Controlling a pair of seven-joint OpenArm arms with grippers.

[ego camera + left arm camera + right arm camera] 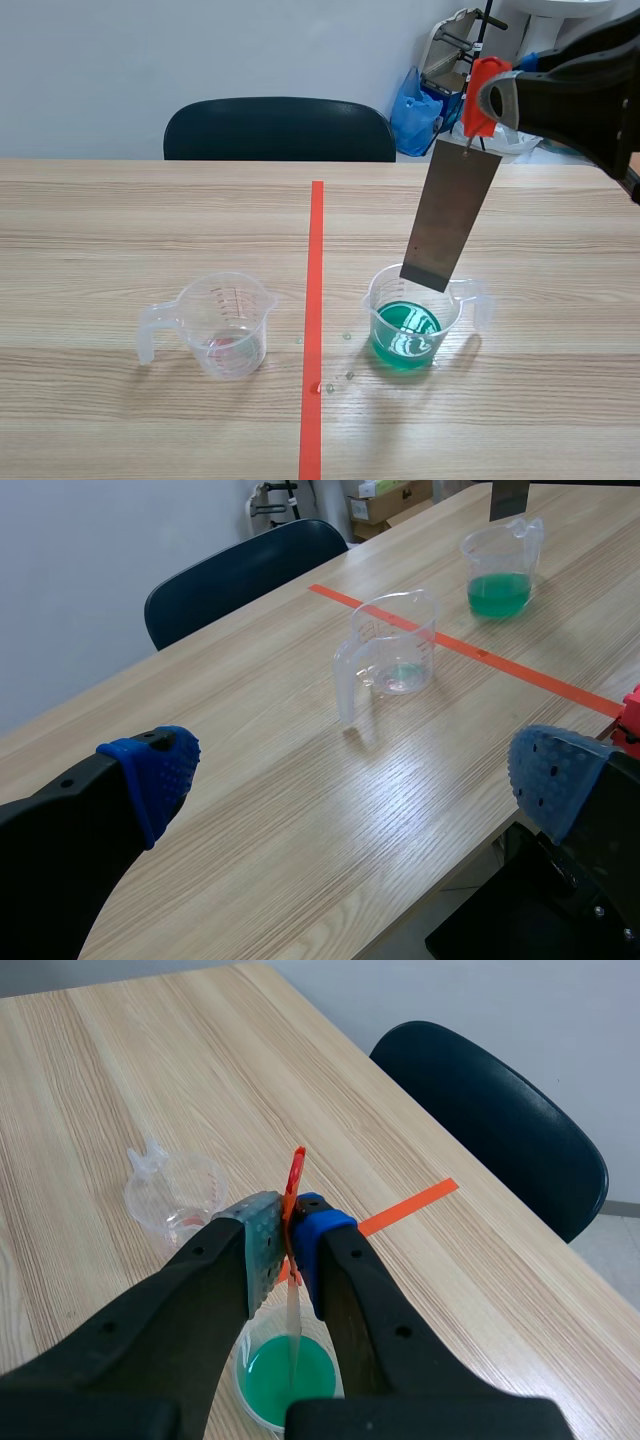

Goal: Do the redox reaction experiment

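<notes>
My right gripper (pixel 480 100) comes in from the upper right, shut on a red clip (pixel 486 78). From the clip hangs a grey metal plate (pixel 450 215). The plate's lower edge sits at about the rim of a clear beaker of green liquid (pixel 410 322), right of the tape line. In the right wrist view the gripper (pixel 290 1240) pinches the clip (pixel 296 1175), with the plate (pixel 294 1335) edge-on over the green beaker (pixel 262 1385). A second clear beaker (pixel 225 325) with a little pinkish liquid stands left of the line. My left gripper (pixel 352 772) is open, near the table's edge, far from both beakers (pixel 392 645).
An orange-red tape line (pixel 315 320) runs down the table's middle, with a few small droplets (pixel 335 372) beside it. A dark chair (pixel 280 130) stands behind the far edge. A blue bag (pixel 415 110) and other clutter lie at the back right.
</notes>
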